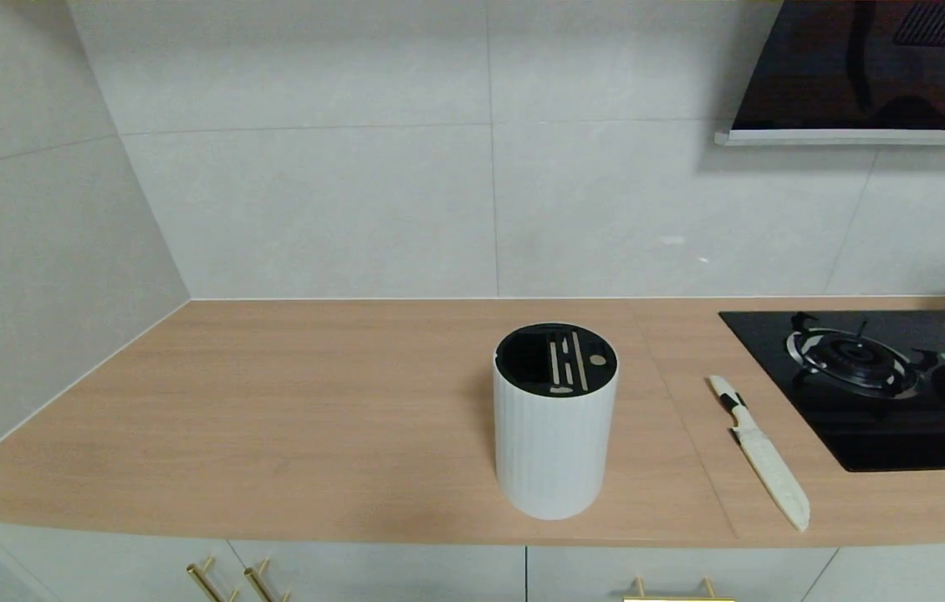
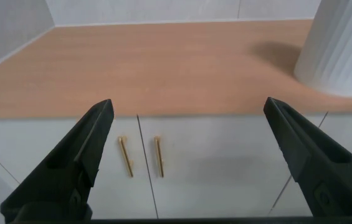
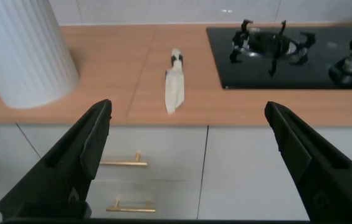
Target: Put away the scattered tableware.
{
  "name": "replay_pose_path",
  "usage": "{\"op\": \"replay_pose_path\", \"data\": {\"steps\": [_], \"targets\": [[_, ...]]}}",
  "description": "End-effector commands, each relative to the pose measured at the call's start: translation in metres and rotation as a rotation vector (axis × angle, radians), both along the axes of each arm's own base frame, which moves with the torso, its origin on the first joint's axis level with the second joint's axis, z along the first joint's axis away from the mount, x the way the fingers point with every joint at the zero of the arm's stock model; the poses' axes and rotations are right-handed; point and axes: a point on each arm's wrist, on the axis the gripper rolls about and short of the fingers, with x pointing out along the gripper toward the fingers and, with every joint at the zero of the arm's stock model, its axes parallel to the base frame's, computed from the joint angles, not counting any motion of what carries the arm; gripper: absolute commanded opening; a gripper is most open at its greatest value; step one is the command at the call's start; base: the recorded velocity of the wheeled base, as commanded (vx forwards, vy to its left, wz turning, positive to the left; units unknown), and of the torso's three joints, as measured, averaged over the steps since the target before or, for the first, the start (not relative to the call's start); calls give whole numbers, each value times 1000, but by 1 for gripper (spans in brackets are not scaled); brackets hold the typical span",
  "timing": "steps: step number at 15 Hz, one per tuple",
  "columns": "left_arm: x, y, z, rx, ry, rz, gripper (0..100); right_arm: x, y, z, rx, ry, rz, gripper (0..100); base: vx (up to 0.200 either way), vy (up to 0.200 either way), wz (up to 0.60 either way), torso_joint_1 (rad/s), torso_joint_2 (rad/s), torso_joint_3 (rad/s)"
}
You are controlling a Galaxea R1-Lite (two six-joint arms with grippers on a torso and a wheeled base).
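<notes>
Ribbed white cylindrical holder (image 1: 554, 443) stands near a slim cream knife (image 1: 761, 452).

No writing, number, label or sign could be read. The black cooktop (image 1: 776, 351) carried a few small pale marks on its glass near the front right corner, but they were too small to make out
</notes>
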Motion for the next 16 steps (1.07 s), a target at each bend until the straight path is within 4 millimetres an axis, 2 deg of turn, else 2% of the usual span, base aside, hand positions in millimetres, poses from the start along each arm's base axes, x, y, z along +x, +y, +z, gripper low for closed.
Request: {"op": "replay_pose_path", "data": {"steps": [1, 6, 16], "targets": [[0, 0, 0, 0, 1, 0, 100, 0, 0, 0, -1, 1, 0, 100, 0, 0, 0, 261, -549, -286], [0, 0, 0, 0, 1, 2, 100, 0, 0, 0, -1, 1, 0, 100, 0, 0, 0, 191, -394, -199], [0, 0, 0, 0, 1, 0, 100, 0, 0, 0, -1, 1, 0, 100, 0, 0, 0, 4, -7, -3]]}}
